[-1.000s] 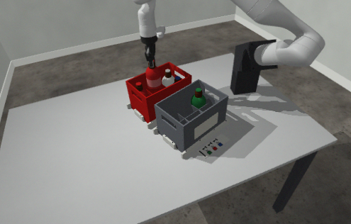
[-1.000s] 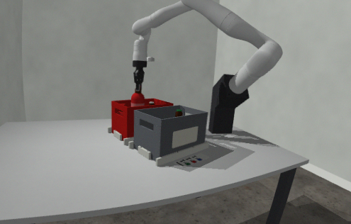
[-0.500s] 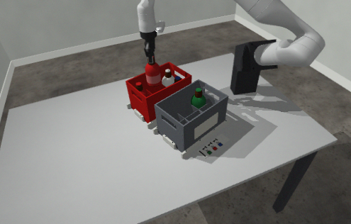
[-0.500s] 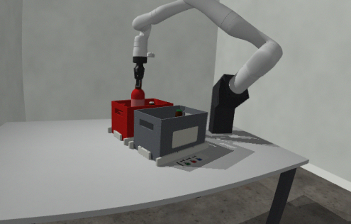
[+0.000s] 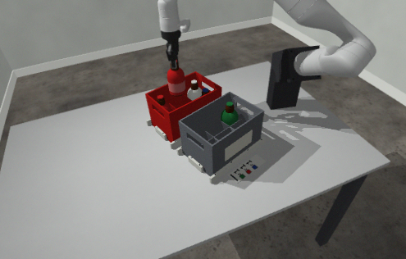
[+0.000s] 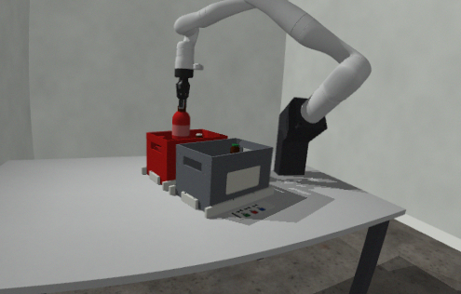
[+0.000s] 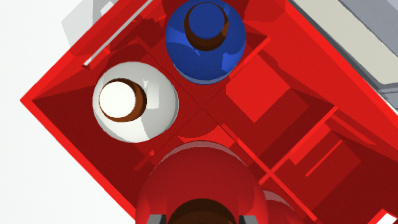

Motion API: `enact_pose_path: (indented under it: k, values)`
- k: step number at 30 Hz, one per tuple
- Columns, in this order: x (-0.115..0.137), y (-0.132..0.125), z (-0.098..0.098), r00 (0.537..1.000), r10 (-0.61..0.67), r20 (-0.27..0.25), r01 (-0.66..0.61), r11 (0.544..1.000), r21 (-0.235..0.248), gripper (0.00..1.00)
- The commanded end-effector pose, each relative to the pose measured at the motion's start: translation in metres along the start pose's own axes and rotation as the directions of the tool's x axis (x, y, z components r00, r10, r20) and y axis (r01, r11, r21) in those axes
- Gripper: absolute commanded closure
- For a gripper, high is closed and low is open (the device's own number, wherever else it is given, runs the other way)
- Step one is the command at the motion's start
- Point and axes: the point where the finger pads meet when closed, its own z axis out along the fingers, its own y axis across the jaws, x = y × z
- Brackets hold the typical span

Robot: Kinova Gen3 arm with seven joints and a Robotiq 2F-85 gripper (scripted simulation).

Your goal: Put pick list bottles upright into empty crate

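Observation:
My gripper point(image 5: 174, 65) point(image 6: 182, 106) point(image 7: 202, 219) is shut on the neck of a red bottle point(image 5: 175, 79) point(image 6: 181, 123) point(image 7: 200, 172). It hangs upright, its shoulder and pink label above the rim of the red crate point(image 5: 162, 123) point(image 6: 160, 160) point(image 7: 310, 60); its base is hidden. In that crate stand a white bottle point(image 5: 194, 93) point(image 7: 160, 107), a blue bottle point(image 5: 205, 90) point(image 7: 205, 65) and another red-capped bottle point(image 5: 161, 99). A green bottle point(image 5: 230, 117) point(image 6: 235, 149) stands in the grey crate point(image 5: 196, 153) point(image 6: 193, 181). The pick list point(image 5: 244, 169) point(image 6: 249, 211) shows green, red and blue; its numbers are too small to read.
The two crates stand close side by side, with white locating blocks point(image 5: 195, 164) point(image 6: 189, 200) at their feet on the table point(image 5: 96, 184) point(image 6: 86, 223). Dividers split the crates into compartments. The robot's dark base point(image 5: 282, 88) point(image 6: 291, 149) stands beyond the grey crate's right end.

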Motion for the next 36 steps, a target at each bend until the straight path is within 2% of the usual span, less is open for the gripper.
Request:
enact_pose_path:
  k: [1, 26, 36]
  values:
    - [-0.001, 0.0, -0.006, 1.0, 0.0, 0.003, 0.0, 1.0, 0.001, 0.9]
    - [0.0, 0.0, -0.044, 1.0, 0.0, 0.003, 0.0, 1.0, 0.001, 0.9]
    - [0.001, 0.001, -0.045, 1.0, 0.0, 0.003, 0.0, 1.0, 0.001, 0.9]
